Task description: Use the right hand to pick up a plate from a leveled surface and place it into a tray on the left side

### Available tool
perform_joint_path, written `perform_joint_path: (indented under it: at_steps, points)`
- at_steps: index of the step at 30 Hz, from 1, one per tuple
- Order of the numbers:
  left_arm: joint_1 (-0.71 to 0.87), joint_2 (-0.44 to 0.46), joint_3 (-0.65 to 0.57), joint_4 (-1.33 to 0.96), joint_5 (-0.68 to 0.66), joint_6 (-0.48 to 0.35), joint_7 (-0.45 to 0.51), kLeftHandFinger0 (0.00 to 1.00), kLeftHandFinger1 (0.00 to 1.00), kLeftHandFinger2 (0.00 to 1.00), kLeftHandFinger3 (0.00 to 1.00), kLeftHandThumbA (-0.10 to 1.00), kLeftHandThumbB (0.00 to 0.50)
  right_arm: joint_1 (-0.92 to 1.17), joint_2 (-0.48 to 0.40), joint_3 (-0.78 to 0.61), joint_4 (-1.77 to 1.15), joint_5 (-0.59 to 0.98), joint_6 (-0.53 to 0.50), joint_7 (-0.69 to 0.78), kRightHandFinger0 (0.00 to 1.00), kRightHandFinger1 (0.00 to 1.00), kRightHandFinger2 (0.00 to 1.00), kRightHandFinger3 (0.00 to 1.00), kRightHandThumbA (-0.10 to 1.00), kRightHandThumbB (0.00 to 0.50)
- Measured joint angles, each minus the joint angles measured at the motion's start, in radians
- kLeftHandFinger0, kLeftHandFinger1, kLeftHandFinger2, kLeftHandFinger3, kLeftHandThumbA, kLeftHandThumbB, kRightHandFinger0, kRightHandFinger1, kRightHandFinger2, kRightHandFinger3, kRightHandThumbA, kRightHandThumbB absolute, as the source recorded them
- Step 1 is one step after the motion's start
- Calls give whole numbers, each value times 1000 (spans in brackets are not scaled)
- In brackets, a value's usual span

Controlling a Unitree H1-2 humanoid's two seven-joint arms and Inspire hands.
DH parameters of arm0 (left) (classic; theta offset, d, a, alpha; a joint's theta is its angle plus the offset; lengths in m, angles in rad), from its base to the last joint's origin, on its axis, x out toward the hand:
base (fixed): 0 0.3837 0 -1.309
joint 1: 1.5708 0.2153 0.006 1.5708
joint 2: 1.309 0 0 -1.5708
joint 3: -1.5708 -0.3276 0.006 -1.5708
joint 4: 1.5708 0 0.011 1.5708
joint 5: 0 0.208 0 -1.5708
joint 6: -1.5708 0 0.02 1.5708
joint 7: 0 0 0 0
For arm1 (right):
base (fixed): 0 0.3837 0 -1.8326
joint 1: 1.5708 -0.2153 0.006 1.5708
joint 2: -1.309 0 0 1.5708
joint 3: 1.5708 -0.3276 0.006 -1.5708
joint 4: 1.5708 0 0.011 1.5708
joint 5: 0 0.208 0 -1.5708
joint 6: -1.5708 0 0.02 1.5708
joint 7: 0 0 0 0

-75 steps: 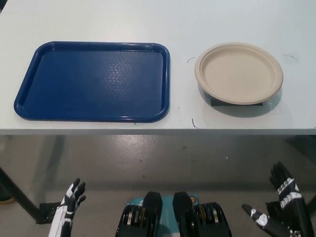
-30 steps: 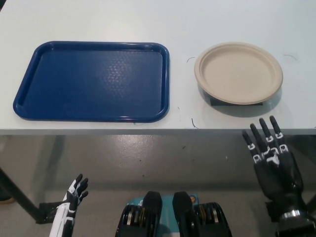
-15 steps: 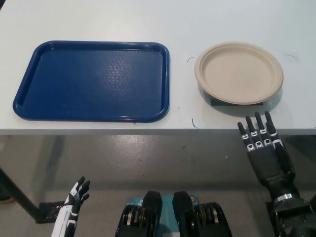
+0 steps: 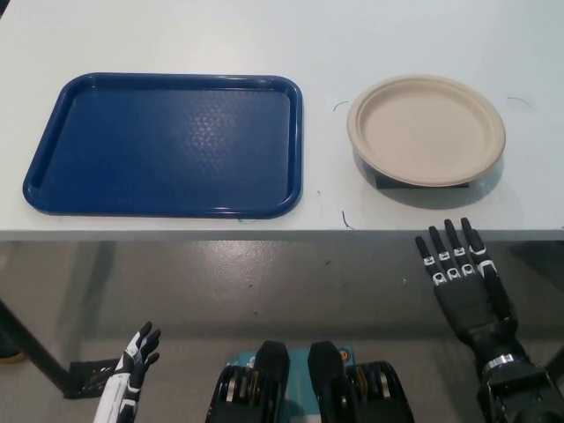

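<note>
A white table (image 4: 176, 26) carries a blue tray (image 4: 163, 145) at left and a beige plate (image 4: 426, 130) at right, raised on a dark block (image 4: 388, 181). The black right hand (image 4: 463, 282), fingers spread and empty, hovers off the near edge below the plate. The white left hand (image 4: 132, 366) rests low at near left, fingers apart.

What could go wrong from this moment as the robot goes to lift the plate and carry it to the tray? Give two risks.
1. The plate sits on a dark block, overhanging it, so a push from the black right hand, now open below the table edge, might tip it or slide it off.
2. The plate's rim is thin and shallow, so the grasp may slip on the way to the blue tray.

The white left hand rests low.
</note>
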Motion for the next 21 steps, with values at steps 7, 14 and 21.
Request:
perform_joint_path:
  at_steps: [7, 14, 21]
  points:
    - [7, 1, -1, 0, 5, 0, 0, 1000, 1000, 1000, 1000, 1000, 191, -33, -1, -16, -3, 0, 8, 0, 1000, 1000, 1000, 1000, 1000, 450]
    - [9, 1, -1, 0, 6, 0, -1, 1000, 1000, 1000, 1000, 1000, 193, -59, -1, -36, -33, 1, 13, -15, 1000, 1000, 1000, 1000, 1000, 446]
    - [11, 2, -2, 0, 6, 0, -9, 1000, 1000, 1000, 1000, 1000, 189, -78, -6, -50, -28, 1, 20, -21, 1000, 1000, 1000, 1000, 1000, 416]
